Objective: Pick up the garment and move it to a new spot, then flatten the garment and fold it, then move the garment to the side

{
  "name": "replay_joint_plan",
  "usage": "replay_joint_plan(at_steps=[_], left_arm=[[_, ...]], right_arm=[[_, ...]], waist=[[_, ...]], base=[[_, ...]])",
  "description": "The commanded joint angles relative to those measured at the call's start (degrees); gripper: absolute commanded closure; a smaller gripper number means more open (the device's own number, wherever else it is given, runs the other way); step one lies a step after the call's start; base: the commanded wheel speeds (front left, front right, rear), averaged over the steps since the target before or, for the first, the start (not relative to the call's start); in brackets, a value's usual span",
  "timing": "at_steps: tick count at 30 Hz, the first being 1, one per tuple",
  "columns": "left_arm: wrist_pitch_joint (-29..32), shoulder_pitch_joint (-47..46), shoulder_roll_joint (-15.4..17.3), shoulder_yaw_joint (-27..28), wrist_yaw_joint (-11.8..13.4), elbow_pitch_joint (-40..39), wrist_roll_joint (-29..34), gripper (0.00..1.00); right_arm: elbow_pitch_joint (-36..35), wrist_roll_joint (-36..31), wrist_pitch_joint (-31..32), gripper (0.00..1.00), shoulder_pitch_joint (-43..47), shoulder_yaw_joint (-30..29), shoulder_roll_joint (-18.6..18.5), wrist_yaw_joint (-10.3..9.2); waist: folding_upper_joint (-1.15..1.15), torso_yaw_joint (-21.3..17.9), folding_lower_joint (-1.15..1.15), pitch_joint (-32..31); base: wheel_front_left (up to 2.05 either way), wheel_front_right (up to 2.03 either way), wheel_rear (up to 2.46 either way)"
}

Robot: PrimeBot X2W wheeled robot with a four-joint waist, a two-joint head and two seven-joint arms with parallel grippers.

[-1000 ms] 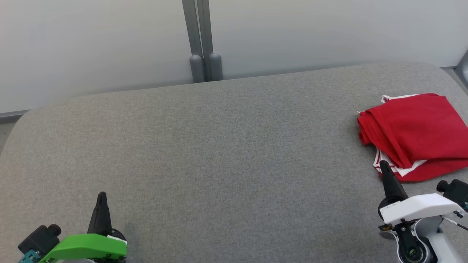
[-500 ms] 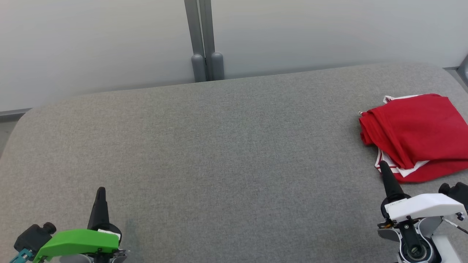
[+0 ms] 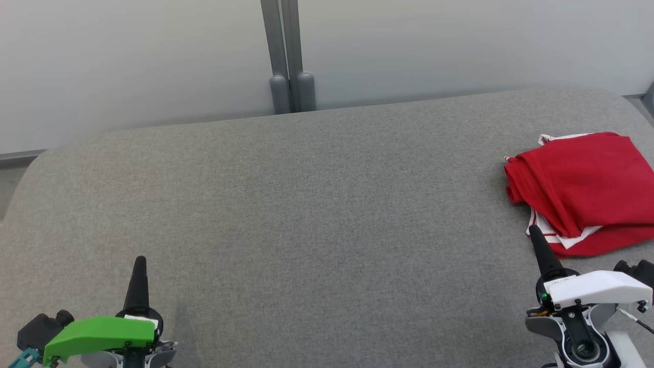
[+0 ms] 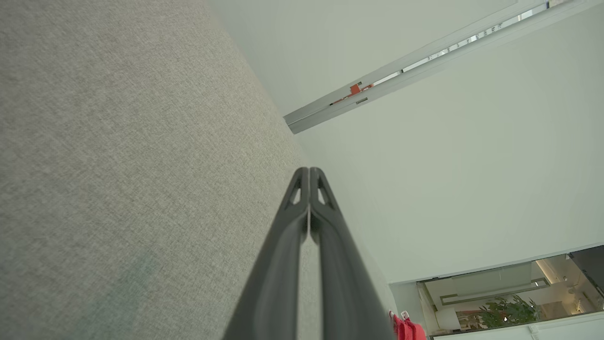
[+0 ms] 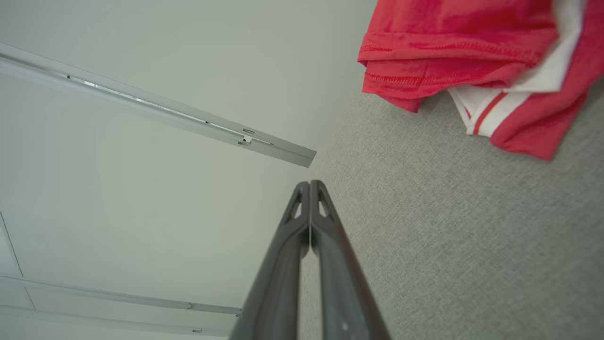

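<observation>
My L claw & R claw were pressed together, empty; folded red garment lay crosswise, bunched edge facing left.

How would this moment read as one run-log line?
garment: red, folded, on grey surface, right side | left gripper: shut, empty | right gripper: shut, empty, near garment | stage: fold looks done

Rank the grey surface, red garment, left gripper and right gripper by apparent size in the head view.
1. grey surface
2. red garment, cropped at the right edge
3. left gripper and right gripper: alike, both cropped at the bottom, so unranked
</observation>
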Motion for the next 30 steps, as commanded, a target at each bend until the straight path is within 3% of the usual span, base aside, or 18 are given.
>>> replay_joint_plan(at_steps=[1, 30], left_arm=[[0.3, -1.5, 0.3, 0.3, -0.4, -0.6, -1.3, 1.0], [4.0, -2.9, 0.3, 1.4, -0.9, -0.6, -15.5, 1.0]], right_arm=[[-0.7, 1.4, 0.4, 1.0, -1.0, -0.5, -0.1, 0.02], [-1.0, 13.2, 4.2, 1.0, -0.9, -3.0, 2.1, 0.03]], waist=[[0.0, 0.0, 0.0, 0.0], [0.0, 0.8, 0.0, 0.2]], base=[[0.0, 0.0, 0.0], [0.0, 0.0, 0.0]])
